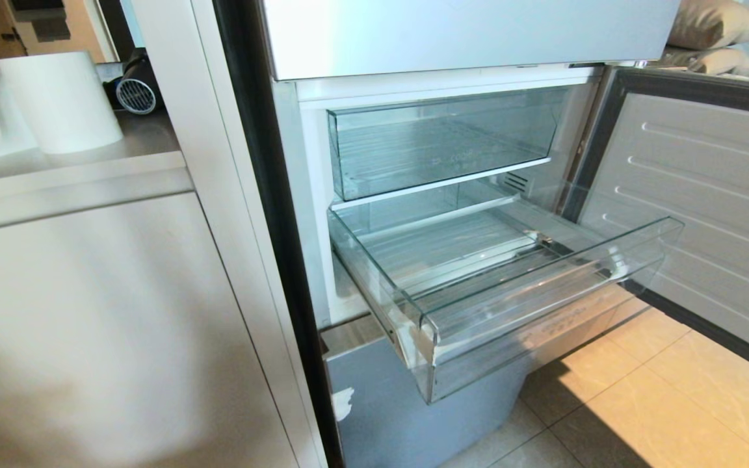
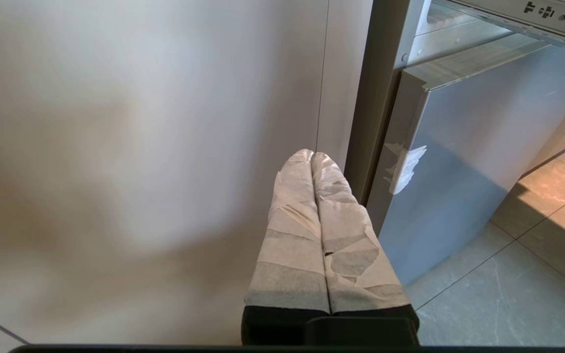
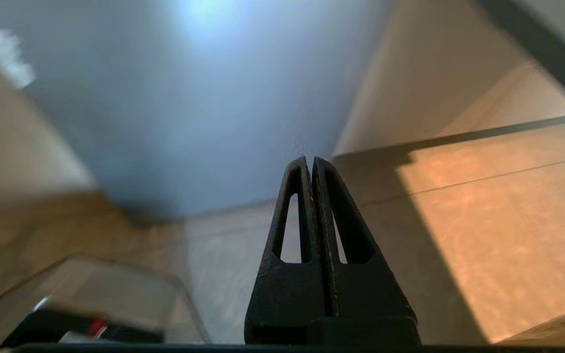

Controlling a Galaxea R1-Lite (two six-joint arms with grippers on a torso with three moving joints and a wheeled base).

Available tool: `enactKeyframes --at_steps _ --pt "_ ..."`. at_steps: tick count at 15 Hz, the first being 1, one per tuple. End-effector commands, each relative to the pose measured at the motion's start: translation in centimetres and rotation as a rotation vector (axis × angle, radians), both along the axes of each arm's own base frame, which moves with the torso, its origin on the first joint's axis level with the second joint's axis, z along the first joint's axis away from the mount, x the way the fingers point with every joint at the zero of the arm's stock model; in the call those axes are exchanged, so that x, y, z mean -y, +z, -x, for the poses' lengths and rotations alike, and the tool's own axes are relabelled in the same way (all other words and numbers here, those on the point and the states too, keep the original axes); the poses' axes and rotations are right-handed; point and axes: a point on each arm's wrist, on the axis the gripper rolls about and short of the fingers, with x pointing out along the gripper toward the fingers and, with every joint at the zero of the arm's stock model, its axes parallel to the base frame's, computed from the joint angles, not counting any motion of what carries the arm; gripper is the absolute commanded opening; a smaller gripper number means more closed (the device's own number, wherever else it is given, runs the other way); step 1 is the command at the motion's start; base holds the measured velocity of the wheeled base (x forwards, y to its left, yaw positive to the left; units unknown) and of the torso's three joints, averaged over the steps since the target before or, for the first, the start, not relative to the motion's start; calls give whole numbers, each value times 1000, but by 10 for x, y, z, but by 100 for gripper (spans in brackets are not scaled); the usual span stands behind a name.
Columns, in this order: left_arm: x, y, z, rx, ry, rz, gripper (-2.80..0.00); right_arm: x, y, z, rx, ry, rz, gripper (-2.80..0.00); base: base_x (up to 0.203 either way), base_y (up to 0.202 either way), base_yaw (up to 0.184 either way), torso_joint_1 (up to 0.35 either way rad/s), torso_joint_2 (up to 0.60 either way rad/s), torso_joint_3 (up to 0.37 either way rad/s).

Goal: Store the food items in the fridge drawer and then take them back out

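- The right gripper (image 3: 312,164) was low down, pointing toward the tiled floor (image 3: 483,206) and the grey-blue lower panel (image 3: 214,122) of the fridge; its two black fingers (image 3: 295,220) were pressed together with nothing between them.
- The left gripper (image 2: 313,157) was also low, beside the pale cabinet side (image 2: 140,147). Its tape-wrapped fingers (image 2: 292,235) were likewise closed on nothing, and it looked parked.
- Neither arm showed in the head view, so both were below and short of the fridge opening.
- The fridge drawer (image 1: 511,286) stood pulled well out of the cabinet, its curled front lip toward the robot and whitish tape on the near front corner. Its clear floor showed no contents.
- No food item was visible in any view: not in the drawer, not in either gripper, not on the floor.
- Whether the step in hand was fetching an item or closing the drawer could not be told. To fetch a piece well, the right arm would have to find it first and part its fingers before closing round something round and glossy, gripping gently so it neither slipped nor bruised.
- To close the drawer, the hand should press on the front lip from outside rather than reach over it, since the drawer hung far out on its rails.
- Farther back, a second clear bin (image 1: 439,140) sat pushed in above; it was not the target.
- The open fridge door (image 1: 706,214) stood to the right, narrowing the room for the right arm.
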Motion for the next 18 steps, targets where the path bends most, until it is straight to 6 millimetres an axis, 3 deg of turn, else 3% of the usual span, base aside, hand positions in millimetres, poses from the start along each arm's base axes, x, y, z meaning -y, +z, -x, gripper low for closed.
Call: enactKeyframes --at_steps 1,5,12,15,17,18 --pt "0 0 0 -1 0 0 -280 -6 6 -51 -253 54 8 -280 0 0 0 0 0 0" --pt "0 0 0 -1 2 0 -280 -22 8 -145 -360 101 -22 -280 0 0 0 0 0 0" --pt "0 0 0 -1 2 0 -280 -94 31 -293 -69 283 -71 -280 0 0 0 0 0 0" --pt "0 0 0 -1 0 0 -280 -133 37 -328 30 260 -132 -280 0 0 0 0 0 0" --pt "0 0 0 -1 0 0 -280 -150 43 -321 120 152 -204 -280 0 0 0 0 0 0" --pt "0 0 0 -1 0 0 -280 -150 44 -308 119 148 -215 -280 0 0 0 0 0 0"
